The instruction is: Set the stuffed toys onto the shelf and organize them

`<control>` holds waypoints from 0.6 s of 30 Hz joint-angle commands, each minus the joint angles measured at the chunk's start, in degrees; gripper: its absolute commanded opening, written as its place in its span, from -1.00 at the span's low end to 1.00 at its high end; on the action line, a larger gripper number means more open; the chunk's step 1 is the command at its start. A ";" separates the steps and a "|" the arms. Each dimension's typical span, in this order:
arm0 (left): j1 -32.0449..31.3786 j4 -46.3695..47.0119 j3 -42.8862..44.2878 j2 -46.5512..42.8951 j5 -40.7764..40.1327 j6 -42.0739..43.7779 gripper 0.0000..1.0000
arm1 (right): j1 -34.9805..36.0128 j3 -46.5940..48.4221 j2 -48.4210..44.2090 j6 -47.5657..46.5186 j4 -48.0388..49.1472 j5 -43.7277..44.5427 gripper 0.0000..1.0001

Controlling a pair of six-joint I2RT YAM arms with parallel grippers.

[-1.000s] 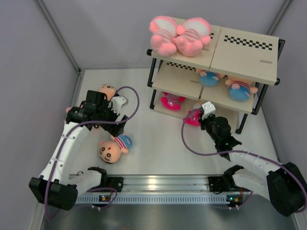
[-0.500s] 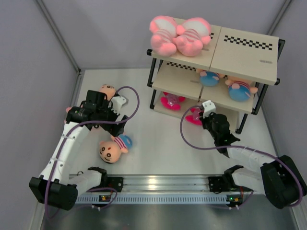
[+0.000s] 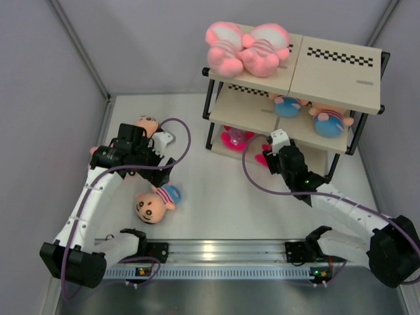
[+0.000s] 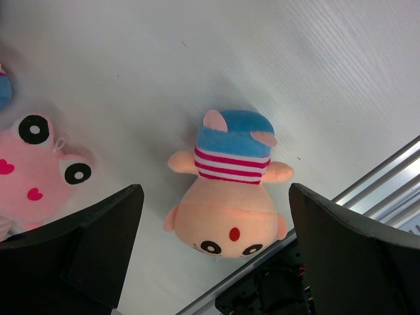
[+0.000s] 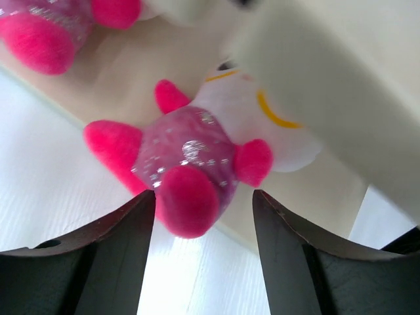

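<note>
White arms [image 3: 88,197], black joints [image 3: 72,261], purple cables [image 3: 189,140]

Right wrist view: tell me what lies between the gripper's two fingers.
The pink foot of a magenta-bodied stuffed toy, which lies on the lowest board of the shelf. The right gripper stands open around it, as the right wrist view shows.

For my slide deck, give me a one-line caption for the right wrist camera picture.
Right gripper, jaws open, facing a white-faced, magenta-bodied stuffed toy lying on the lowest board of the shelf.
</note>
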 commanded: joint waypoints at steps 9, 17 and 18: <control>-0.19 -0.05 -0.14 0.21 1.87 1.04 0.97 | 16.08 10.18 2.44 -0.38 -20.91 11.50 0.26; -0.19 -0.14 -0.32 -0.14 2.49 1.65 0.97 | 17.32 13.96 18.32 -15.38 -18.29 16.41 0.29; -0.19 -0.14 -0.32 -0.31 2.49 1.57 0.97 | 17.41 14.04 20.01 -16.81 -15.67 18.16 0.29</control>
